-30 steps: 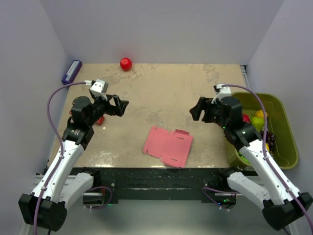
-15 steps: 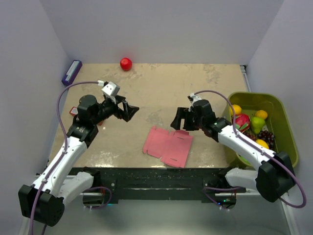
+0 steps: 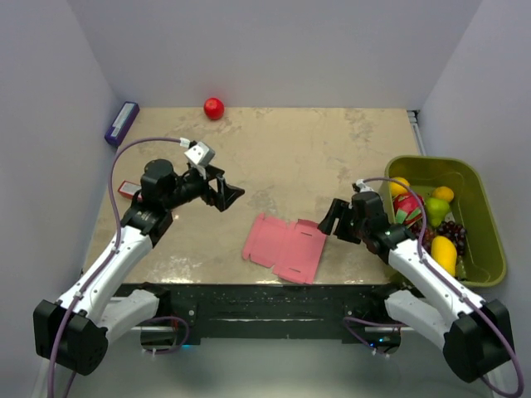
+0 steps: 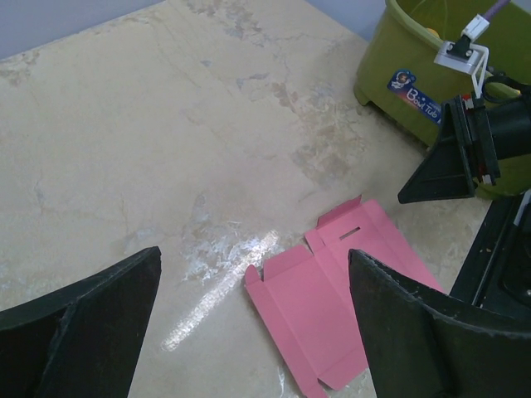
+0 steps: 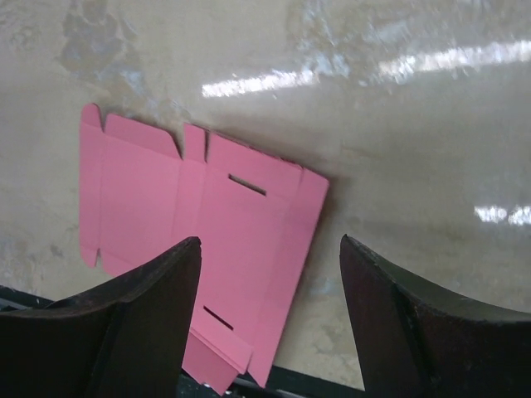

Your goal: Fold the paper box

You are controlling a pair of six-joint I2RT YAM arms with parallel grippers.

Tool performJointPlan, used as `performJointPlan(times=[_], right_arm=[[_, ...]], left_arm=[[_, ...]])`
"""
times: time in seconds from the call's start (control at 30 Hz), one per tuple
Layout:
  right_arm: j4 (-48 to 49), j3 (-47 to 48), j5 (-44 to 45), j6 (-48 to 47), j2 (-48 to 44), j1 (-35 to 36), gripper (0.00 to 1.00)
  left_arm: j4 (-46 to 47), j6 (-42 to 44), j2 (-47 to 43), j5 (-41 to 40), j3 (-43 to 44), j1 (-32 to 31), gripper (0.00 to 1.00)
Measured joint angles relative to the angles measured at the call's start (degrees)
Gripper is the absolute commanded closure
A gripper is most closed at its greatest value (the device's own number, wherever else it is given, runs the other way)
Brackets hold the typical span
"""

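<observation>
A flat, unfolded pink paper box (image 3: 284,248) lies near the front edge of the tabletop (image 3: 332,149), with the right hand (image 3: 331,222) spread just beside its right edge and the left hand (image 3: 231,197) spread farther back, to its left.

Paper box (image 3: 284,247): thin pink card, matt, smooth w/ pressed creases; table (image 3: 315,149) top is beige marble-look, polished & glossy, light streaks reflecting off it. Green bin (image 3: 491,228) looks like smooth plastic w/ slight sheen, plus a glossy sticker (image 4: 412,89) on its wall. Fingers (image 4: 91,323) of left gripper (image 4: 253,251) & fingers (image 5: 141,323) of right gripper (image 5: 270,240): black matt plastic, faintly grainy; arm links (image 3: 108,269) white semi-gloss plastic.
</observation>
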Motion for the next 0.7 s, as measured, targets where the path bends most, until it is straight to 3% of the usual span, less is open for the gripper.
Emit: performJointPlan(times=[0.17,0.33,0.7], right_arm=[[-2.51,-4.57,0.94,3.56,-4.66,0.04,0.3],[-1.03,-6.01,0.61,5.14,-2.8,0.04,0.36],[8.57,-11.78,-1.68,9.66,2.73,4.02,0.38]], left_arm=[[0.09,0.0,-0.28,0.04,0.0,-0.68,0.02],[0.09,0.0,-0.28,0.02,0.0,-0.94,0.02],[0.09,0.0,-0.35,-0.04,0.0,-1.07,0.02]])
